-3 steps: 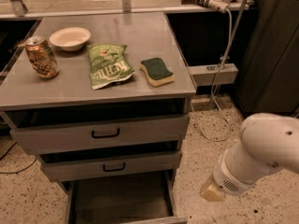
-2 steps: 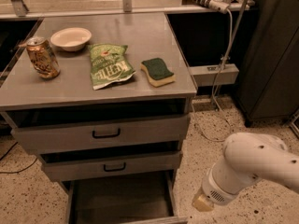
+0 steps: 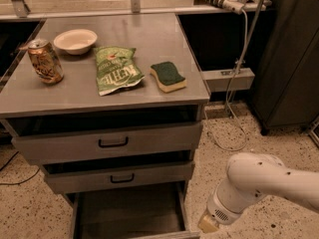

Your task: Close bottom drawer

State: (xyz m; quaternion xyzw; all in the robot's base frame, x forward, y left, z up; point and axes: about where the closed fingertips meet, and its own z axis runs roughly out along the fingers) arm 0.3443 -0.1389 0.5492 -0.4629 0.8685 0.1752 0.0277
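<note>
The bottom drawer (image 3: pixel 127 214) of the grey metal cabinet is pulled far out, and I look down into its deep grey interior. Its front panel (image 3: pixel 164 235) just shows at the lower edge of the camera view; the handle is out of view. My white arm (image 3: pixel 259 183) reaches in from the right over the floor. My gripper (image 3: pixel 208 223) shows only as a tan tip at the arm's end, low beside the drawer's right front corner. It holds nothing that I can see.
The top drawer (image 3: pixel 112 142) and middle drawer (image 3: pixel 122 178) stand slightly ajar. On the cabinet top sit a soda can (image 3: pixel 45 61), a white bowl (image 3: pixel 75 40), a green chip bag (image 3: pixel 116 70) and a sponge (image 3: pixel 168 76). A dark cabinet (image 3: pixel 289 59) and hanging cables (image 3: pixel 239 78) are at the right.
My arm has swung left and down across the floor, bringing the gripper end close to the open bottom drawer's right front corner. The drawers have not moved.
</note>
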